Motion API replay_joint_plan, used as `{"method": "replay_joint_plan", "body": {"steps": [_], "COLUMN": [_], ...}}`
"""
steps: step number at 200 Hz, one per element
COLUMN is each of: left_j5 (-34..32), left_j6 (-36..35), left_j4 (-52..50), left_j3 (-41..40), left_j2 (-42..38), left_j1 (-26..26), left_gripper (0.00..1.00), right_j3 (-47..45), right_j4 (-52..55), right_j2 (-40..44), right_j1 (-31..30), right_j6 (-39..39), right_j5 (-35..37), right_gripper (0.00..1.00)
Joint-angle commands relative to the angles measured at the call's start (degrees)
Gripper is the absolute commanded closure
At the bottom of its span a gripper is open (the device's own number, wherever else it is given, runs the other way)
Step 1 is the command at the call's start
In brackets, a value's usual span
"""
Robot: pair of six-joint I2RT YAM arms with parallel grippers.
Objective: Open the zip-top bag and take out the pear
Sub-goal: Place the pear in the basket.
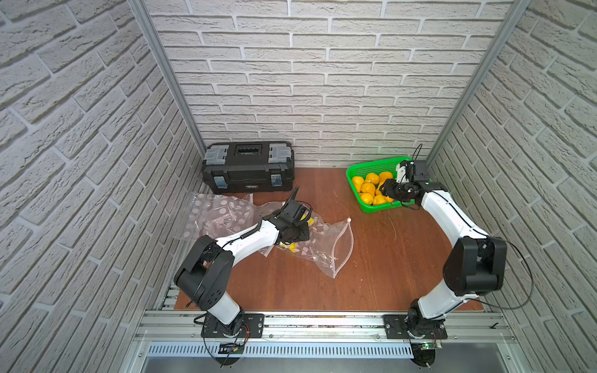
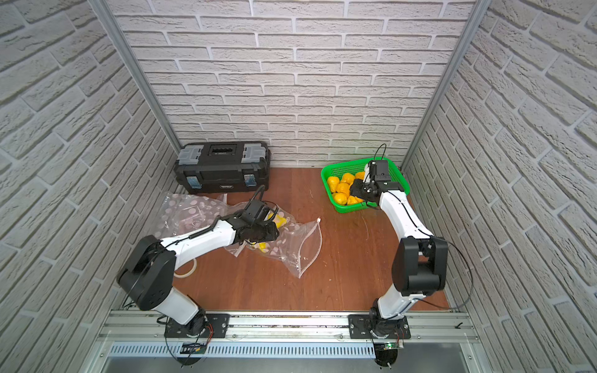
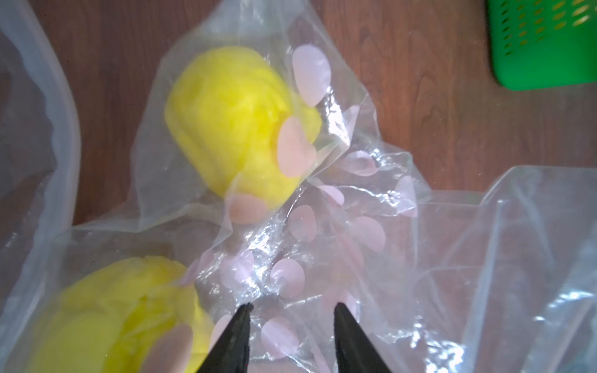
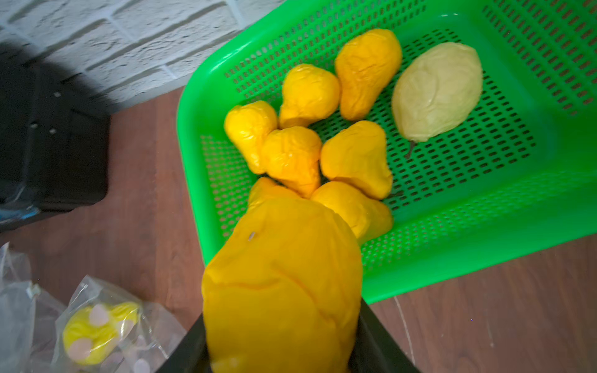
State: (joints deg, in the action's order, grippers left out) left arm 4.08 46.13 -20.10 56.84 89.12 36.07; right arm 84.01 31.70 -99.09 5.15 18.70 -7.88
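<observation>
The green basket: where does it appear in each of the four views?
In a top view: basket at the back right of the table.
In a top view: basket in the same place.
Left wrist: only a corner of the basket, beyond the dotted bags.
Right wrist: basket fills much of the picture, behind the pear.
Shared landmark: the dotted bags, in every view.
</observation>
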Motion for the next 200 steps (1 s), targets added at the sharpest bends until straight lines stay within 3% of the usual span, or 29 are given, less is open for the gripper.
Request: {"method": "replay_joint_plan", "body": {"steps": [1,67,90,117,132,160,200], "left_j5": [-0.63,-0.18,-0.04,-0.1,-0.21,-0.21,0.31], "left_j6": [-0.69,-1.61,-1.74,-2.15,-2.68,-4.19,-6.93], "left_j4": [-1.22,-1.86,-1.84,-1.76,-1.61,-2.26,-3.25], "left_j3": [0.27,-2.51,-3.02,-3.0,-2.75,-1.09,3.3], "left_j2": [-2.96,-6.27,-6.41,-6.37,-6.07,-4.78,-1.0], "left_j1": [-1.75,-7.05,-7.92,-8.67,-8.92,-9.8,-11.31], "left_gripper": [0.56,0.54,0.54,0.53,0.52,0.51,0.51], "right_j3": [8.12,23.38,23.39,20.46,18.92,16.99,11.76], "right_j4": [3.84,6.32,6.08,3.88,3.28,3.44,3.8], "right_j2": [-5.81,-23.13,-25.09,-23.16,-21.21,-15.9,-6.02], "right_j1": [2.89,5.74,5.87,6.1,6.05,6.05,5.8], "right_j6": [-0.51,1.13,0.86,0.46,0.16,-0.48,0.31], "right_j5": [-0.65,-0.68,0.06,1.11,1.77,2.93,2.2], "right_gripper": [0.69,0.68,0.59,0.37,0.3,0.26,0.29]}}
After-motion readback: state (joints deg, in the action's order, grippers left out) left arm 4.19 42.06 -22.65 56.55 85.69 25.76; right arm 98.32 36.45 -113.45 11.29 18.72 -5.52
